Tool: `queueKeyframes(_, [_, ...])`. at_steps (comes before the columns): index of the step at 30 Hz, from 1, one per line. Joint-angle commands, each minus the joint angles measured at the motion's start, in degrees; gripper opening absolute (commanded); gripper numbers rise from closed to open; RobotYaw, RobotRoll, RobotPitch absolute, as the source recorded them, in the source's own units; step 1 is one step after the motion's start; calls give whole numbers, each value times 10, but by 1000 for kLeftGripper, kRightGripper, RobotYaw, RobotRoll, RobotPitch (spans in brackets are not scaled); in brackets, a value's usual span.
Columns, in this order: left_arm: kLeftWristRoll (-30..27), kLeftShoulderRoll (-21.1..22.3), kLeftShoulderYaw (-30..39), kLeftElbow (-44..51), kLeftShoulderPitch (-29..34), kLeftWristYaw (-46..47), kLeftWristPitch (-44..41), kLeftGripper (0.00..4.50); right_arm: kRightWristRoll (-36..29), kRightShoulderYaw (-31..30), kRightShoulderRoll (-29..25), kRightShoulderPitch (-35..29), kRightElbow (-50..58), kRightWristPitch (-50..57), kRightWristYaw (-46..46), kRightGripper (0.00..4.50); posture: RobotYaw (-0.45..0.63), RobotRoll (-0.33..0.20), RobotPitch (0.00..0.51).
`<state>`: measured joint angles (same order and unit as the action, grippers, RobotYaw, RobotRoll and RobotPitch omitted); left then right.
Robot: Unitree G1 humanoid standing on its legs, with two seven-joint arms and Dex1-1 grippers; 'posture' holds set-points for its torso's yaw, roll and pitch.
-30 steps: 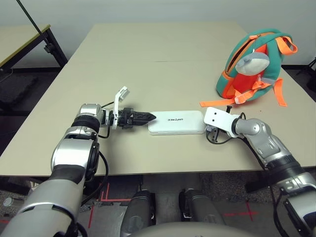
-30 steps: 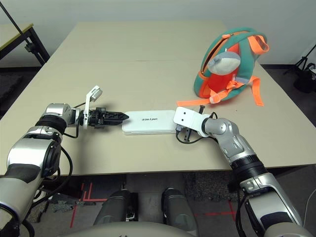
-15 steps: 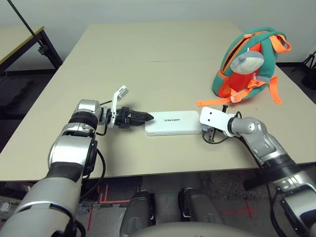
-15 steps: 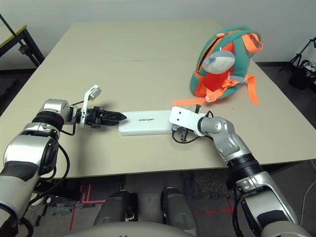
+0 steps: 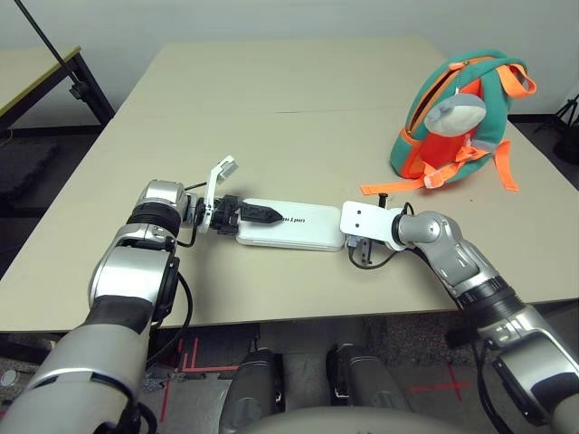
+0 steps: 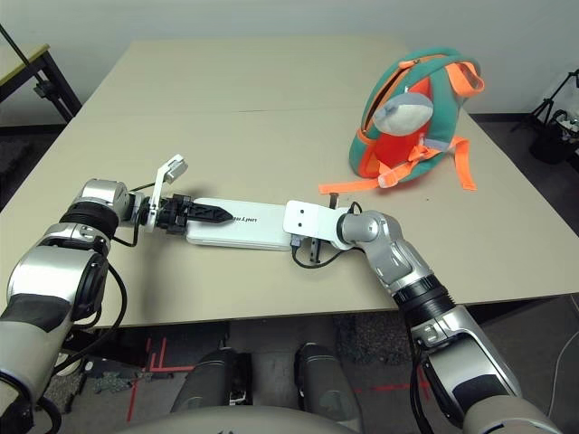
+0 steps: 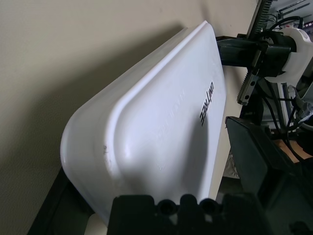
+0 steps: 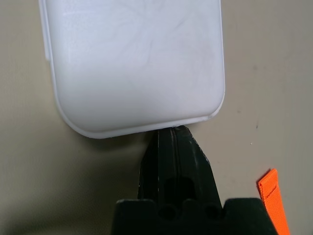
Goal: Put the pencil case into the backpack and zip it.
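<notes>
While the case lies flat on the bench, the pick-up step is in hand.
Its left end sits between the spread fingers of the left tool; the right tool, fingers pressed together, butts the right end. The backpack stands well apart, far right. Next, I judge, the left tool must clamp the case before any lift toward the backpack.

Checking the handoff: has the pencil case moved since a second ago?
Yes. The pencil case slid toward the robot's left, away from the backpack.
</notes>
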<state>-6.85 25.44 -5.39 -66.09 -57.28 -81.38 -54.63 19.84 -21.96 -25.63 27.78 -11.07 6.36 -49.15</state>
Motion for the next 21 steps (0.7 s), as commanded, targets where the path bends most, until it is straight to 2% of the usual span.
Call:
queueKeyframes(1, [-7, -9, -6, 11, 17, -35, 14, 4500, -9, -19, 2, -13, 11, 0, -16, 31, 27, 0, 65])
queueKeyframes(3, [-8, -10, -3, 8, 17, -35, 12, 4500, -12, -12, -4, -20, 16, 3, -15, 31, 28, 0, 64])
queueKeyframes(7, [-19, -12, 15, 7, 16, -32, 14, 3245, -24, 9, -19, -41, 30, 14, -11, 0, 30, 0, 65])
queueKeyframes(11, [-25, -13, 29, 7, 16, -17, 19, 1732, -41, 39, -40, -68, 45, 30, -6, 0, 31, 0, 65])
queueKeyframes(13, [-32, -13, 39, 6, 16, -4, 20, 1264, -56, 65, -52, -84, 54, 41, 1, 0, 30, 0, 64])
queueKeyframes(15, [-43, -15, 56, 4, 16, 10, 24, 1213, -79, 104, -64, -104, 62, 58, 17, 0, 28, 0, 65])
queueKeyframes(17, [-52, -17, 69, 6, 18, 18, 32, 1213, -117, 149, -68, -124, 75, 83, 27, 382, 28, 0, 63])
queueKeyframes(21, [-61, -20, 84, 10, 22, 33, 47, 1213, -197, 255, -82, -161, 101, 129, 38, 1686, 26, 0, 64])
